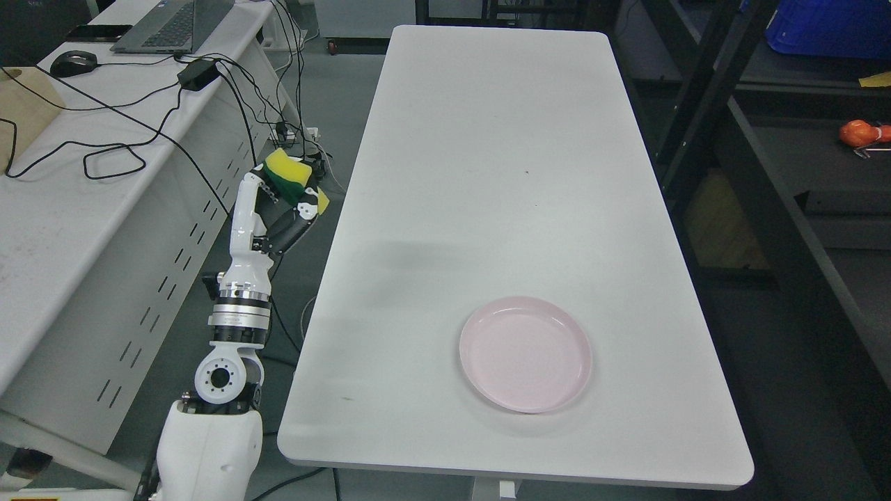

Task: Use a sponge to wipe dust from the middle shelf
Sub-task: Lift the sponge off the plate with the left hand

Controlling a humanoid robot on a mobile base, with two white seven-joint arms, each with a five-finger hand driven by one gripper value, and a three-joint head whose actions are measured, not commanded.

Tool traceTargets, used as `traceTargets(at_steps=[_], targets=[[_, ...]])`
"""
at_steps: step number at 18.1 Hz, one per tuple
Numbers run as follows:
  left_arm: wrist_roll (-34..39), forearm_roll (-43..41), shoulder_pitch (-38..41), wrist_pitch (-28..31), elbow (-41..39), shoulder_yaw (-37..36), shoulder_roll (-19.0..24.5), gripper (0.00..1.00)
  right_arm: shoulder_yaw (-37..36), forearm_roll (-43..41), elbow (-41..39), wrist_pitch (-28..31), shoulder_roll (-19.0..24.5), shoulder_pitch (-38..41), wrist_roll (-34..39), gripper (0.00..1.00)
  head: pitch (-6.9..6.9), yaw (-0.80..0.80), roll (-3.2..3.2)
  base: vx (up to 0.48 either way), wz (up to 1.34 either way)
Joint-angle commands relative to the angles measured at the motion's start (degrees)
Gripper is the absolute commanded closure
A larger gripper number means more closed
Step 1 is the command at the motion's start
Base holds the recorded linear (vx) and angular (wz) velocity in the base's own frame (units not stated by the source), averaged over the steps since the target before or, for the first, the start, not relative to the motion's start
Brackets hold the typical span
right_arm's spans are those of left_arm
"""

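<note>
Nearest the camera, the white left arm rises from the lower left corner, beside the worktop (pixel 390 390) rather than over it. On the white rectangular worktop, toward its near end, sits an empty round pale-pink plastic plate (pixel 525 362); the rest of the surface is bare.

Further up, the left hand (pixel 282 202) hangs over the gap between the worktop and the neighbouring white desk (pixel 62 229), its fingers curled around a yellow-and-green sponge (pixel 289 174), which shows above them, held in the air and clear of every surface. The right arm is not visible.

Beyond, on the right, dark metal shelving (pixel 800 139) stands well apart from the sponge. The step in hand seems to be carrying the sponge to that shelving. To do it well, the grip should stay firm, the arm should cross above the plate without brushing it, and the sponge should meet the middle shelf flat, so a broad face drags the dust.
</note>
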Motion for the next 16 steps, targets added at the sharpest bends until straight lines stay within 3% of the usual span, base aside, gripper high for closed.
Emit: traceTargets(at_steps=[1, 5, 9, 16], targets=[[3.6, 4.2, 2.5, 1.1, -2.2, 3.6, 1.0, 1.0, 0.0, 0.0, -1.0, 0.0, -1.0, 0.1, 0.0, 0.0, 0.0, 0.0, 0.0, -0.006, -0.02], [3.6, 4.2, 2.5, 1.1, -8.3, -1.4, 1.0, 1.0, 0.0, 0.0, -1.0, 0.0, -1.0, 0.0, 0.0, 0.0, 0.0, 0.0, 0.0, -0.002, -0.01], [5.1, 4.2, 5.5, 6.3, -8.4, -1.7, 1.0, 1.0, 0.0, 0.0, -1.0, 0.0, -1.0, 0.0, 0.0, 0.0, 0.0, 0.0, 0.0, 0.0, 0.0], [5.6, 4.3, 6.0, 6.7, -8.4, -1.8, 1.0, 1.0, 0.0, 0.0, -1.0, 0.0, -1.0, 0.0, 0.0, 0.0, 0.0, 0.0, 0.0, -0.056, -0.03]])
